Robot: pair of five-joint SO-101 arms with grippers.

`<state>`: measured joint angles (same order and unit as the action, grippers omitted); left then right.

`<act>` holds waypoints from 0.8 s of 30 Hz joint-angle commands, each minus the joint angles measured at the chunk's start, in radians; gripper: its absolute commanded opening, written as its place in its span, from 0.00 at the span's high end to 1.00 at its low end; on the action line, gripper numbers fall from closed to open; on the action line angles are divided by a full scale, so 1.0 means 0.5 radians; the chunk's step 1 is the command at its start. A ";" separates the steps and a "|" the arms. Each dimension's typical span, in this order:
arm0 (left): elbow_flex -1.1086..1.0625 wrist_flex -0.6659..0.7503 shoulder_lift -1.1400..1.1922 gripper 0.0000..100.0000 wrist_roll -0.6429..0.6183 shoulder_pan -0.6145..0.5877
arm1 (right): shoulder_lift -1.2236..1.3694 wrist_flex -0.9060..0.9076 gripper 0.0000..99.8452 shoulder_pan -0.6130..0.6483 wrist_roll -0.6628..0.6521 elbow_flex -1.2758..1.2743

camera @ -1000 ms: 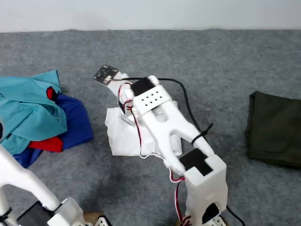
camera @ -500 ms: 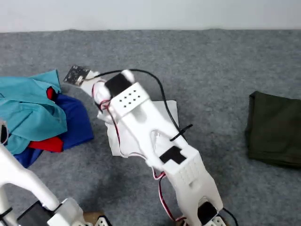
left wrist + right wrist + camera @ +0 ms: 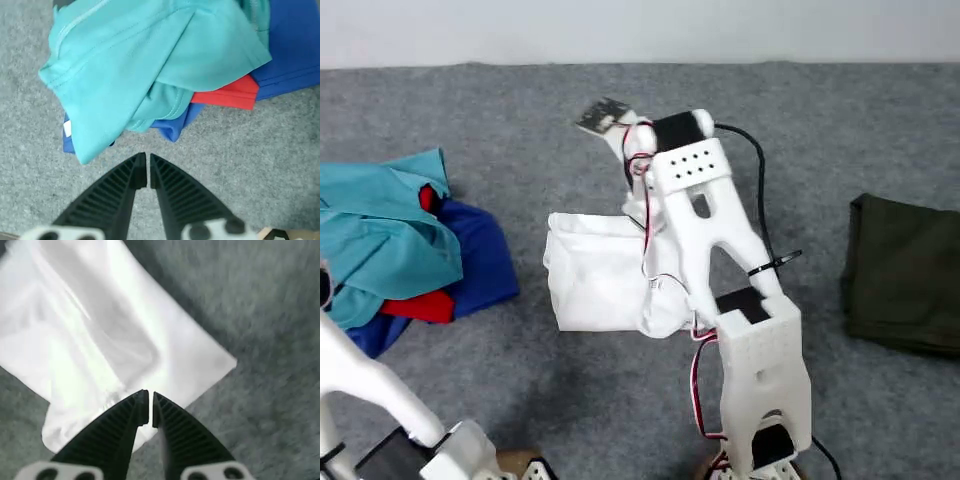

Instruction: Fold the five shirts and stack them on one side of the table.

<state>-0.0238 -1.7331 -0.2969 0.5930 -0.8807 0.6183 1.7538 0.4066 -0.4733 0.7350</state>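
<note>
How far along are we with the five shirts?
Done: the dark green shirt lies folded on the right of the table. In hand: the white shirt, partly folded, under the right arm, jaws shut. Left: the teal shirt, red shirt and blue shirt, heaped unfolded.

We see soft, even light falling from above on the grey carpeted table [image 3: 800, 130], bright enough throughout. Shadows are faint, no more than a thin dark band under the near edge of the folded white cotton shirt [image 3: 595, 285]. In the right wrist view that shirt glares, its creases nearly washed out. The crumpled teal shirt [image 3: 140, 65] carries gentle shading in its folds. The folded dark green shirt [image 3: 905, 275], at the table's right edge, looks dim.
</note>
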 commanded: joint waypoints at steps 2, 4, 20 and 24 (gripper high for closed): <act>0.017 -0.009 -0.077 0.98 0.006 -0.098 | 0.023 0.048 0.99 0.051 -0.021 -0.068; 0.017 -0.009 -0.077 0.98 0.006 -0.132 | 0.133 0.035 0.99 0.149 -0.012 -0.068; 0.017 -0.009 -0.077 0.98 0.006 -0.209 | -0.143 0.081 0.99 0.848 -0.018 0.086; 0.017 -0.009 -0.077 0.98 0.006 -0.209 | -0.219 0.078 0.99 0.517 -0.021 0.077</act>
<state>-0.0238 -1.7331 -0.2969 0.5930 -0.9789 0.5923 1.7538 0.7825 -0.4764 0.7288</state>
